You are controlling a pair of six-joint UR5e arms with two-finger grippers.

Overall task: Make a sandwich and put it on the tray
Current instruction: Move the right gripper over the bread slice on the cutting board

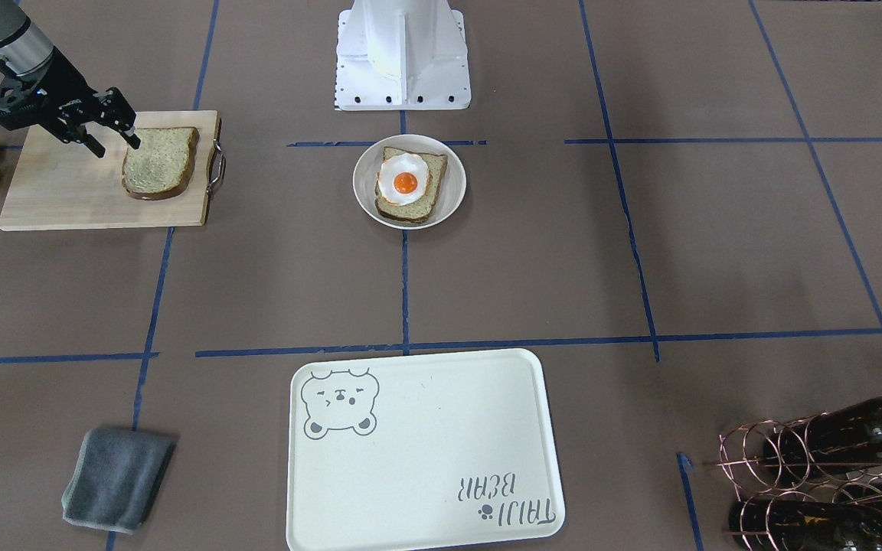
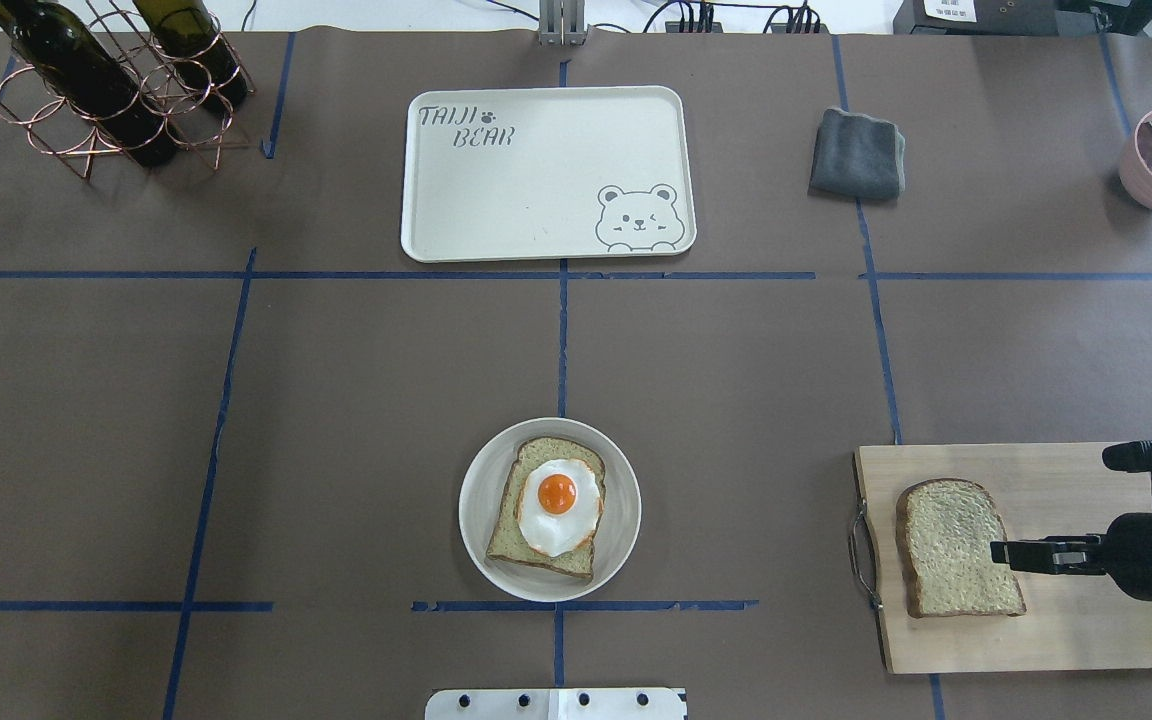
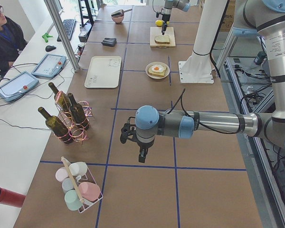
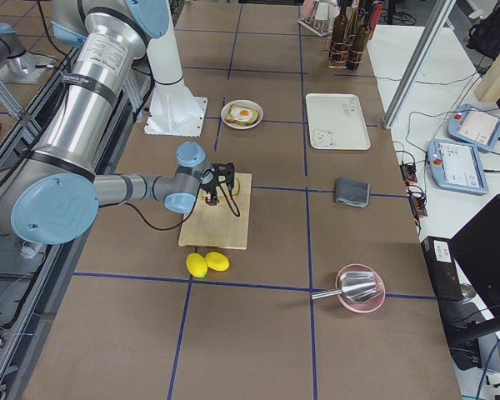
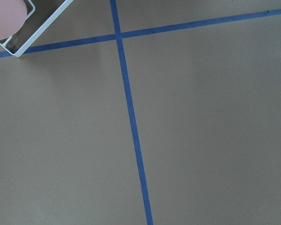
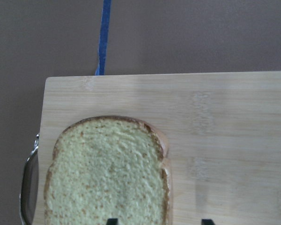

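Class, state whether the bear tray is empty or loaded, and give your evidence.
Empty. The tray shows only its printed bear and lettering; nothing lies on it.

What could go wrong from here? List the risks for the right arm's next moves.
The right hand stands open at the edge of the speckled tan bread slice, which lies flat on the light wooden cutting board; a shallow pinch may slip.
The white fried egg merely rests on the other slice in the round white plate; an off-centre drop could shove it off.
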